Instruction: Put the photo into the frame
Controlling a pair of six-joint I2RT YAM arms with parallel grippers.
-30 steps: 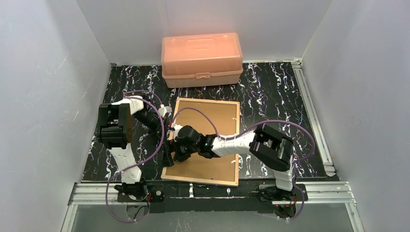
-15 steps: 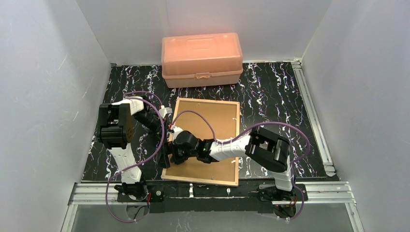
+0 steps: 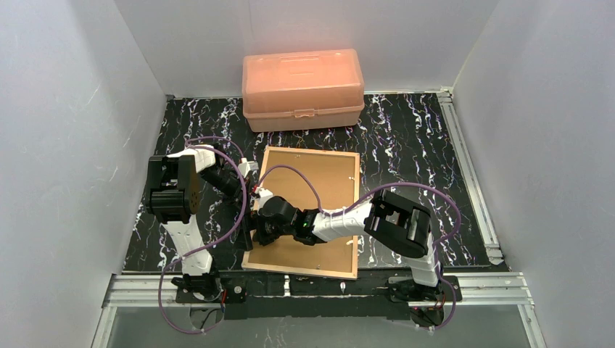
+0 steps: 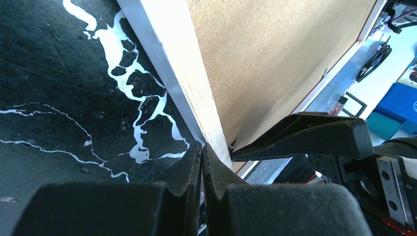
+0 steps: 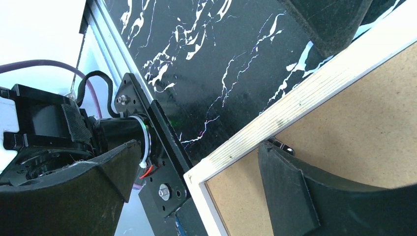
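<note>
The frame (image 3: 312, 151) lies back up on the black marbled table, with a brown backing board (image 3: 326, 181) inside its tan wood rails. The photo is hidden. My left gripper (image 3: 249, 217) is shut and empty, its tips (image 4: 202, 147) touching the outer side of the frame's left rail (image 4: 196, 88). My right gripper (image 3: 263, 230) stands open astride that same rail (image 5: 295, 103) near the front left corner. One of its fingers (image 5: 295, 191) rests on the backing board (image 5: 354, 123) beside a small metal tab (image 5: 280, 146). The other finger (image 5: 98, 177) hangs outside the frame.
An orange plastic box (image 3: 302, 88) stands shut at the back of the table. Aluminium rails run along the near edge (image 3: 326, 286) and the right side (image 3: 468, 174). White walls close in on three sides. Both arms crowd the frame's left edge.
My right gripper has shifted slightly left at the frame's left rail, still open. The left arm has stayed put, shut against the rail.
</note>
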